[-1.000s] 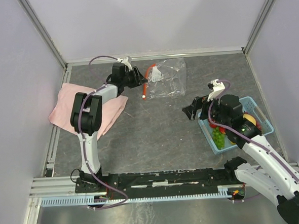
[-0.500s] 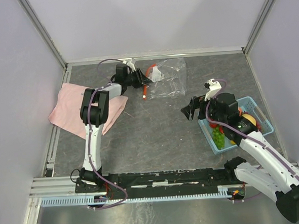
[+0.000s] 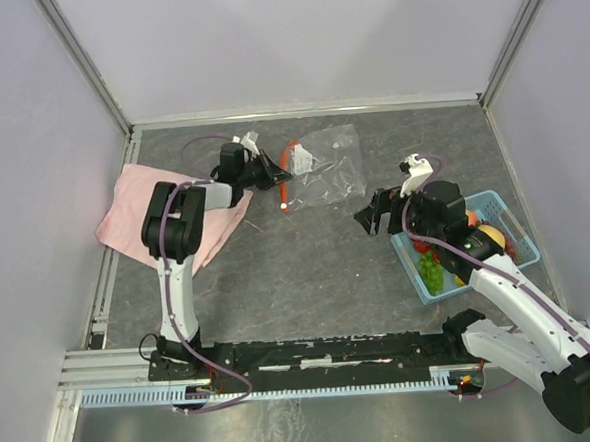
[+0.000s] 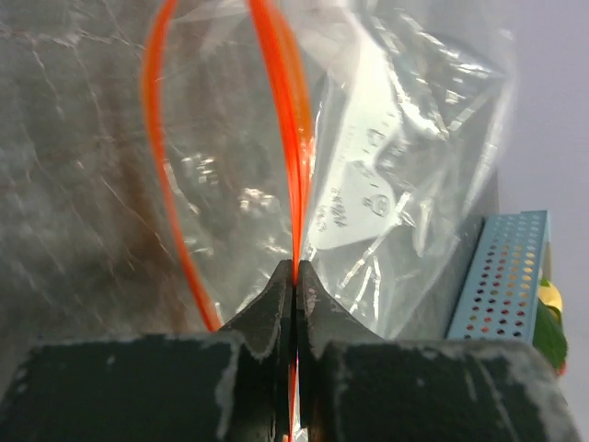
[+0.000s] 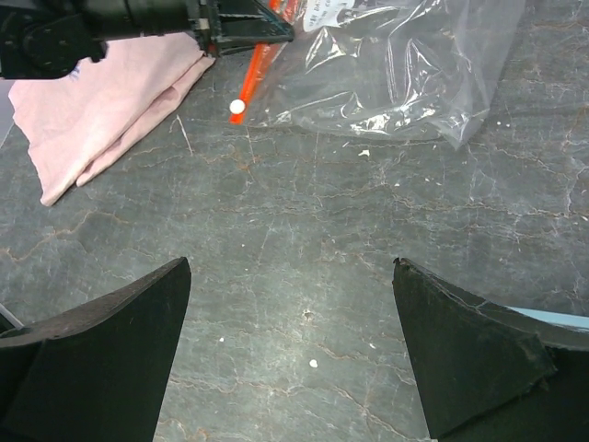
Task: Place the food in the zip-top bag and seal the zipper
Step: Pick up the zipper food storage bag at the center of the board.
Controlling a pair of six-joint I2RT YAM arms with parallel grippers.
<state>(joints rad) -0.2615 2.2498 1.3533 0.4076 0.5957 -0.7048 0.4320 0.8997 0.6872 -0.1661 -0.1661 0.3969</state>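
1. The pink cloth [image 3: 139,205] lies at the left of the table [image 3: 308,270], with the left arm reaching over it.
2. The left gripper [image 4: 294,276] is at the bag's mouth. Its fingertips are pressed together on the zipper [image 4: 281,92], with one run of the orange-red strip pinched between them.
3. The zip-top bag [image 3: 330,169] lies flat on the table at far centre, just right of the left gripper, with its mouth towards that gripper. In the left wrist view the two runs of the strip bow apart, so the mouth is partly open.
4. The right gripper [image 5: 291,267] is above bare table, between the bag and the basket. Its fingers [image 5: 101,341] are spread wide and hold nothing.
5. The light-blue basket [image 3: 498,207] stands at the right. The food [image 3: 433,271] is inside it, well apart from the bag.
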